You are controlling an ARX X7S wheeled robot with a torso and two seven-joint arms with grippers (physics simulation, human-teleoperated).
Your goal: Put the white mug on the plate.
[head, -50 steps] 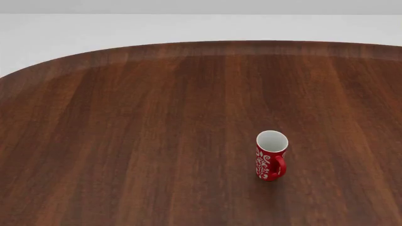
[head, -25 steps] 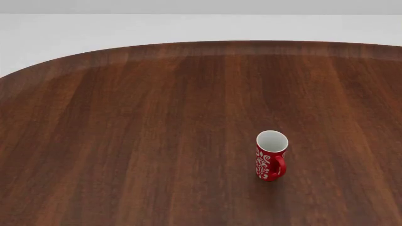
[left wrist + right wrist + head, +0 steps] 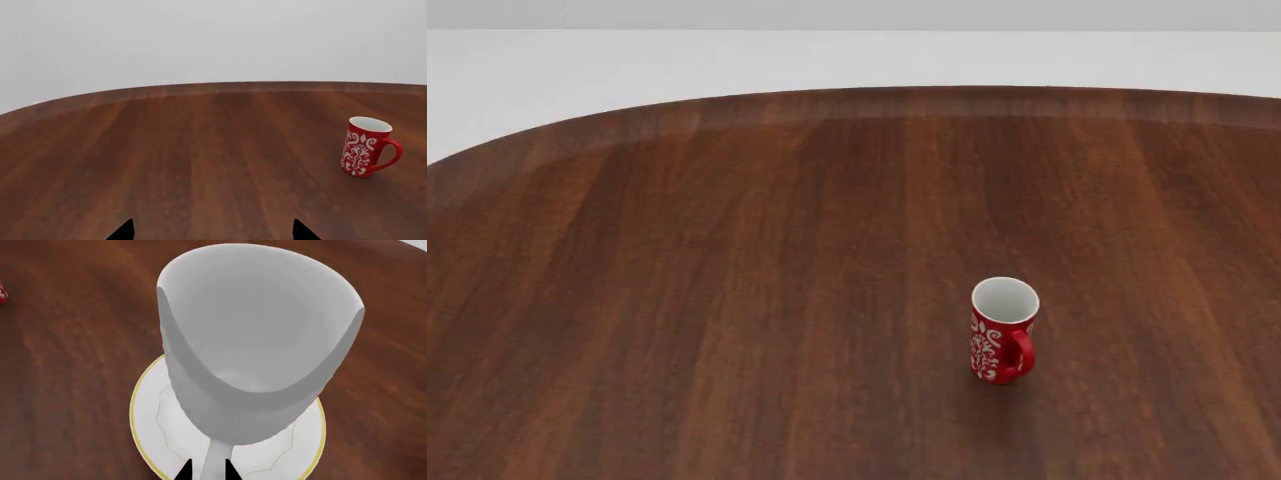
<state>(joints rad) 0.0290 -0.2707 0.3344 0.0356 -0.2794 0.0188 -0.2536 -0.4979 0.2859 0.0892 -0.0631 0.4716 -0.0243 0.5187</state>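
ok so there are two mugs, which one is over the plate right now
The white mug, plain and wide, with the right pincer at its handle over the gold-rimmed plate. The red mug with white swirls stands alone on the table.

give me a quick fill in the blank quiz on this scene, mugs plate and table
1. The mug standing alone on the wooden table in the head view is coloured ____.
2. In the right wrist view, the white mug is seen directly above the ____.
3. The plate has a thin rim coloured ____.
4. The right gripper is closed on the white mug's ____.

Missing words: red; plate; gold; handle
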